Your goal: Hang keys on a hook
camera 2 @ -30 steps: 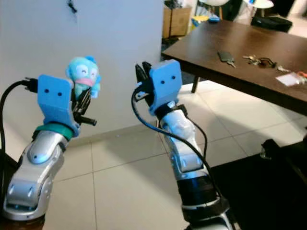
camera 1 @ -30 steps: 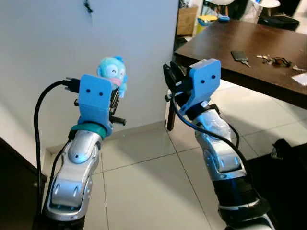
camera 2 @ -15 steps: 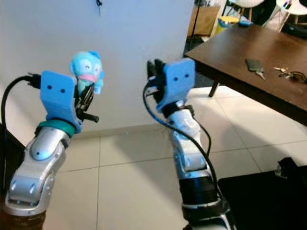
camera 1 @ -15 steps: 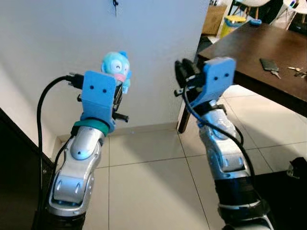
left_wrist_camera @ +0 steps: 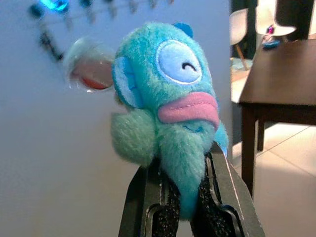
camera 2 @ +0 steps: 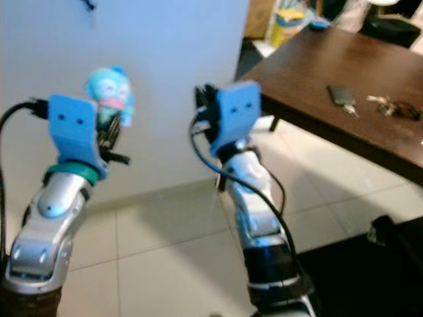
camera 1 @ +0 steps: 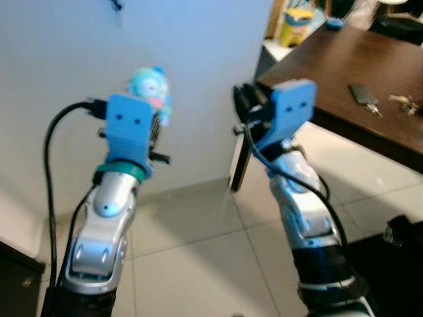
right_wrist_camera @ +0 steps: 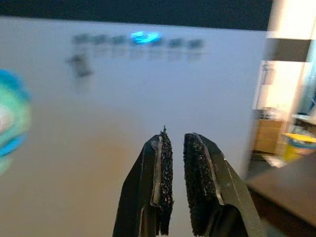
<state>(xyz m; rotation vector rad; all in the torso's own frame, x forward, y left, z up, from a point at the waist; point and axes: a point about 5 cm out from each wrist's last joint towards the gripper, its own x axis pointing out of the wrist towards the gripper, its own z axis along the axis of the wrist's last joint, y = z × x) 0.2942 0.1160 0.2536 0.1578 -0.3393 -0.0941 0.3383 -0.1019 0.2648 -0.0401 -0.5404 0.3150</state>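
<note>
So from the left eye view you had both arms raised in front of the white wall [camera 1: 198, 79], and your left gripper [camera 1: 156, 129] was clamped on the blue plush keychain [camera 1: 149, 87], which stuck up above the blue wrist housing. The hooks were out of view above a small dark thing hanging high on the wall, up and a bit to the left of the plush, well apart from it, so my guess is the coming move had to be up and toward the wall, and the left arm was clearly the nearer one. Your right gripper [camera 1: 240, 105] was up at about the same height, holding nothing. Off to the right, the dark table [camera 1: 310, 66] carried another set of keys [camera 1: 402, 102] near its far right edge. The right eye view showed the same layout, that dark thing at the top edge. In the left wrist view the fingers [left_wrist_camera: 224, 182] pinched the plush [left_wrist_camera: 170, 106] by its lower end, body pointing straight out along the gripper, with a blurry row of hooks [left_wrist_camera: 49, 37] up on the wall beyond. The right wrist view had the pads [right_wrist_camera: 196, 175] nearly together with a thin gap, empty, facing that wall.
</note>
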